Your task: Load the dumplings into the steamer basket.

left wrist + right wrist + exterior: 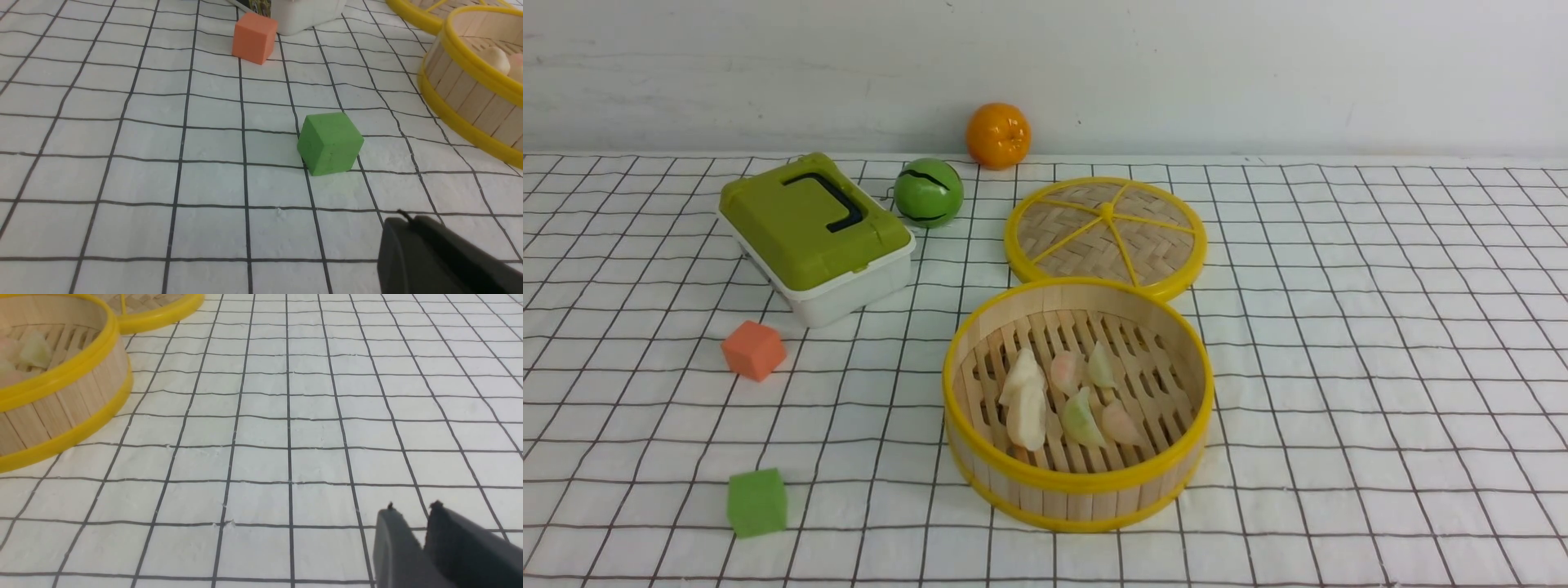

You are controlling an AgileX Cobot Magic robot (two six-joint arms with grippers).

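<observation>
The steamer basket (1078,482) stands at the middle front of the checked cloth. Several dumplings (1082,418), white, pinkish and light green, lie on its slatted floor. No dumpling shows on the cloth outside it. Neither gripper shows in the front view. In the left wrist view my left gripper (408,220) is low over bare cloth, jaws together and empty, with the basket (461,94) off to one side. In the right wrist view my right gripper (412,510) is over bare cloth, empty, with a narrow gap between its tips, away from the basket (61,400).
The flat woven lid (1106,237) lies just behind the basket. A green-and-white box (813,237), a green ball (929,192) and an orange (998,135) are at the back left. An orange cube (754,349) and a green cube (757,502) sit at the front left.
</observation>
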